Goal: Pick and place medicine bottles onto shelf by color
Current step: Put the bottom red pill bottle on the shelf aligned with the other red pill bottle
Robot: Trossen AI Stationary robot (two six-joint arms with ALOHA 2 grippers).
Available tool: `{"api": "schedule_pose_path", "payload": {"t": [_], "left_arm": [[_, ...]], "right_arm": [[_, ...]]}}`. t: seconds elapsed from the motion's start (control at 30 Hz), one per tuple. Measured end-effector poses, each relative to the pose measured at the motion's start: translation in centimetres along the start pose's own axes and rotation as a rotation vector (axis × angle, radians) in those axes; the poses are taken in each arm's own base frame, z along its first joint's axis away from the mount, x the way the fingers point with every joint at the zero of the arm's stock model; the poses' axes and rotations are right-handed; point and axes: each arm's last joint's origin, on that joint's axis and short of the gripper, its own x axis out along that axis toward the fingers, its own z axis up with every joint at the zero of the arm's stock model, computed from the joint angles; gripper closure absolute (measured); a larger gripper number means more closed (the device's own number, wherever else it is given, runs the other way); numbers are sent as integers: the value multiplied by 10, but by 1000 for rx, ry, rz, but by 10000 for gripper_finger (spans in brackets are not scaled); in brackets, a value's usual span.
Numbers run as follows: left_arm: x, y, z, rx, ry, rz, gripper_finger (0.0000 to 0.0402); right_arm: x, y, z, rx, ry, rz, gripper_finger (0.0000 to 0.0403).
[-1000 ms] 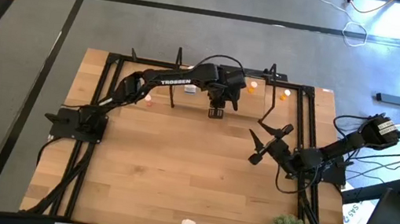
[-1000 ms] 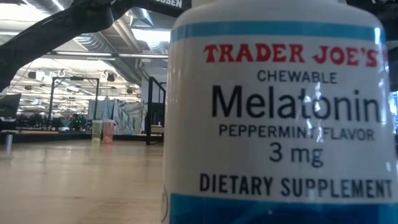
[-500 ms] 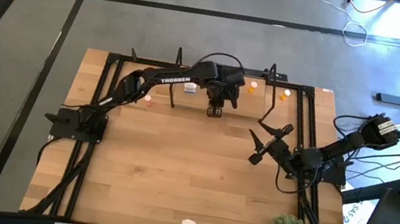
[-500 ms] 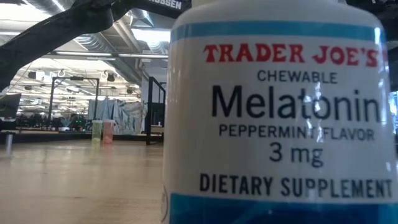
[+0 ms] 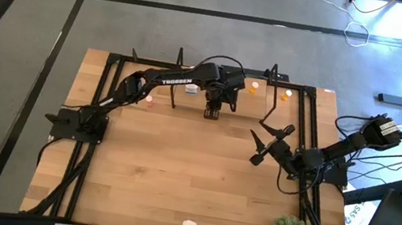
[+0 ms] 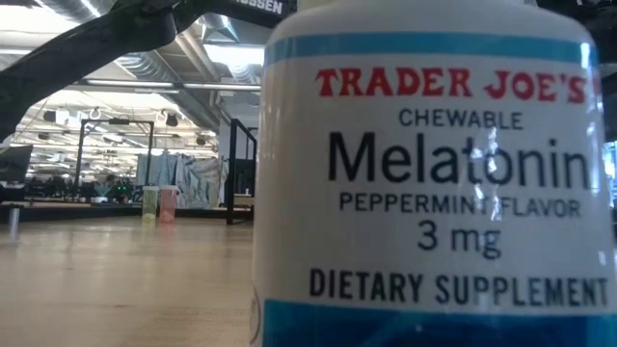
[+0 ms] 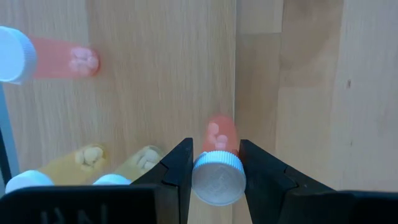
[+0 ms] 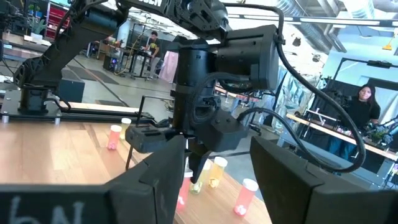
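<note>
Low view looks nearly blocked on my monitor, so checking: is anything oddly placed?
Yes. A white melatonin bottle stands right against the low camera and fills most of that picture, hiding much of the table behind it.

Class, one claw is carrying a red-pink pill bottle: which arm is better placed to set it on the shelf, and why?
Left. The left claw already grips the red-pink pill bottle at the shelf; the right claw hangs open and empty, farther off.

The floor (image 5: 202, 1) is grey with dark lines. Far back, the big room has bright ceiling lights (image 6: 236, 53) and long tables (image 8: 323, 134).
</note>
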Motion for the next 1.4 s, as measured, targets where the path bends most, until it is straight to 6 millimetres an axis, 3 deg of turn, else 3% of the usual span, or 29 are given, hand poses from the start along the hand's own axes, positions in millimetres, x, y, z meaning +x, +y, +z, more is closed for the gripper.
{"api": "schedule_pose_path", "payload": {"t": [0.67, 1.4], "left_arm": [[0, -5, 8, 29, -40, 70, 290], [2, 4, 0, 14, -10, 3, 289]], "right_arm": [[0, 0, 0, -1, 0, 0, 215], [0, 0, 0, -1, 0, 0, 214]]}}
